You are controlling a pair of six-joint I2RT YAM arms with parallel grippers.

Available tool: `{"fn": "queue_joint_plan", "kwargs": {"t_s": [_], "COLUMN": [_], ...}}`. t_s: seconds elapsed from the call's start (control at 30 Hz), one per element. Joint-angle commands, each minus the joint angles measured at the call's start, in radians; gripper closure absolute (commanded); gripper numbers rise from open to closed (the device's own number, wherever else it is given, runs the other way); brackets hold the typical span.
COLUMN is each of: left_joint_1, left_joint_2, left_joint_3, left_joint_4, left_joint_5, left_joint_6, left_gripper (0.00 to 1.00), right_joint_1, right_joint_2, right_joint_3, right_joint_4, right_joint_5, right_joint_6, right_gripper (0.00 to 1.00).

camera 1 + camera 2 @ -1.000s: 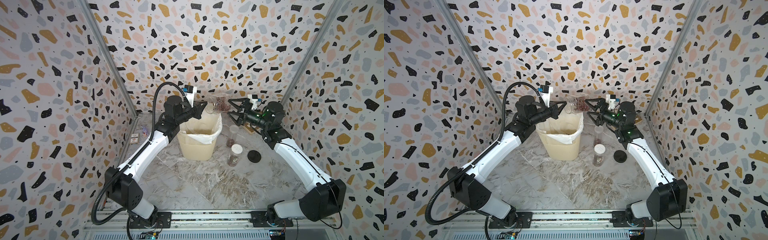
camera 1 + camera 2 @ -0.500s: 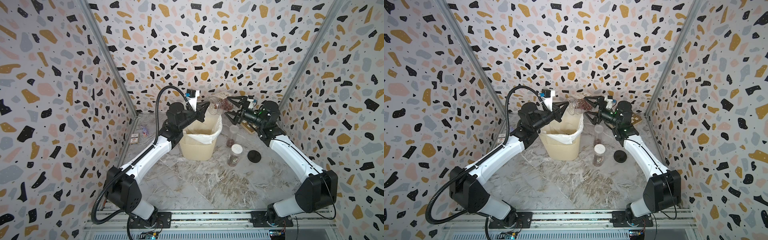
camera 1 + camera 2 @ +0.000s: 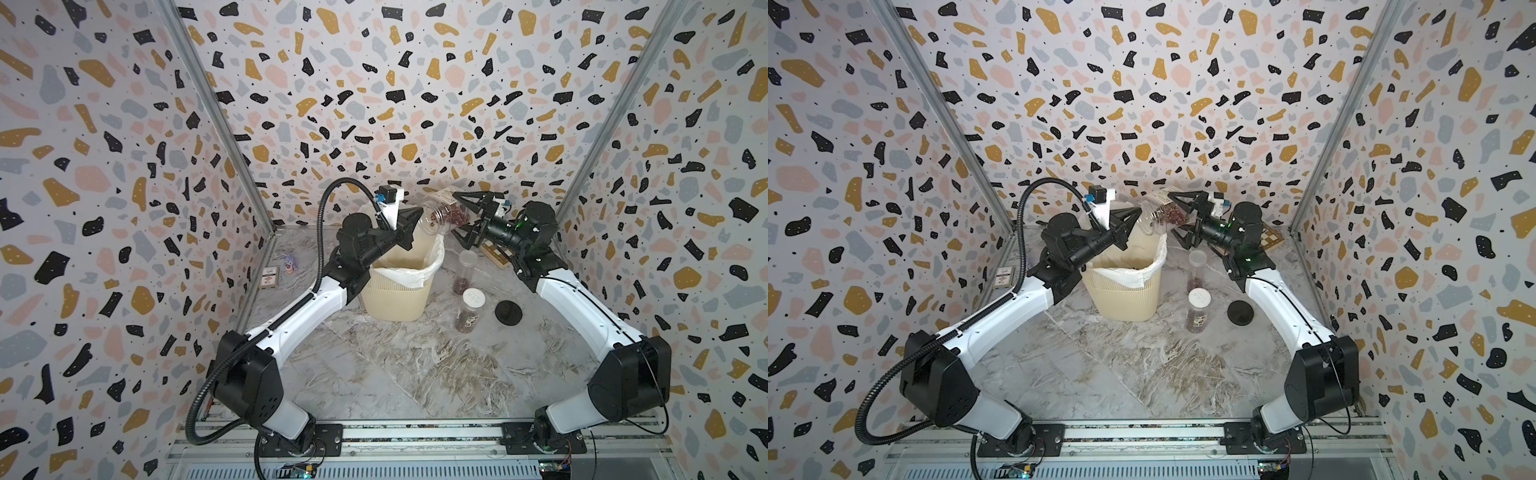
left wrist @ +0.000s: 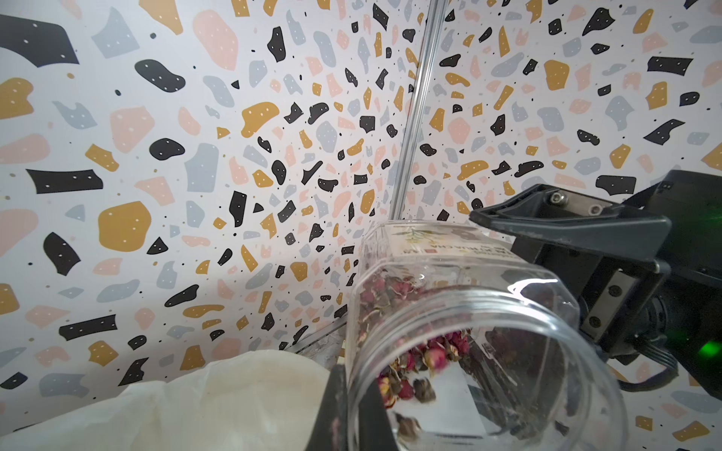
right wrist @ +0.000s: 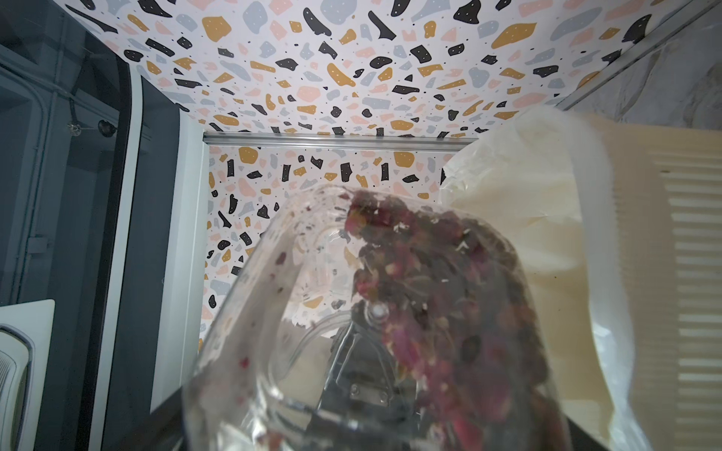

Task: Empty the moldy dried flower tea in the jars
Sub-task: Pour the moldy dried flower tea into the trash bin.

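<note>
My right gripper is shut on the squat clear jar, which has no lid. The jar is tipped on its side with its mouth over the cream bin. The moldy dried flower tea lies along the jar's lower wall and reaches toward the mouth. My left gripper is shut, and its tip rests against the mouth's rim. The tall slim jar and the white-lidded jar stand on the table with tea in them.
A wide black lid lies on the table right of the white-lidded jar. A wooden board lies at the back right. A small card box sits by the left wall. The bin holds a white bag.
The right arm has reached further toward the bin and tipped the jar's mouth lower. The left arm has moved down and in until its shut tip meets the jar's mouth.
</note>
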Motion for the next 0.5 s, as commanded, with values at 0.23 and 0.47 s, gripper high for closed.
{"fn": "queue_joint_plan", "kwargs": {"t_s": [0.23,0.47], "left_joint_1": [-0.033,-0.033], "left_joint_2": [-0.044,-0.041], "left_joint_3": [-0.015,-0.033], "left_joint_4": [0.022,0.028], "left_joint_5": [-0.065,-0.072], "left_joint_6": [0.119,0.142], "left_gripper": [1.00,1.00], "right_joint_1": [0.025,0.055], "right_joint_2": [0.009,0.027], "right_joint_3": [0.102,0.130], "right_joint_4": [-0.157,-0.226], "right_joint_5": [0.046,0.103], "right_joint_6": [-0.097,-0.109], "right_gripper": [0.06,0.13]}}
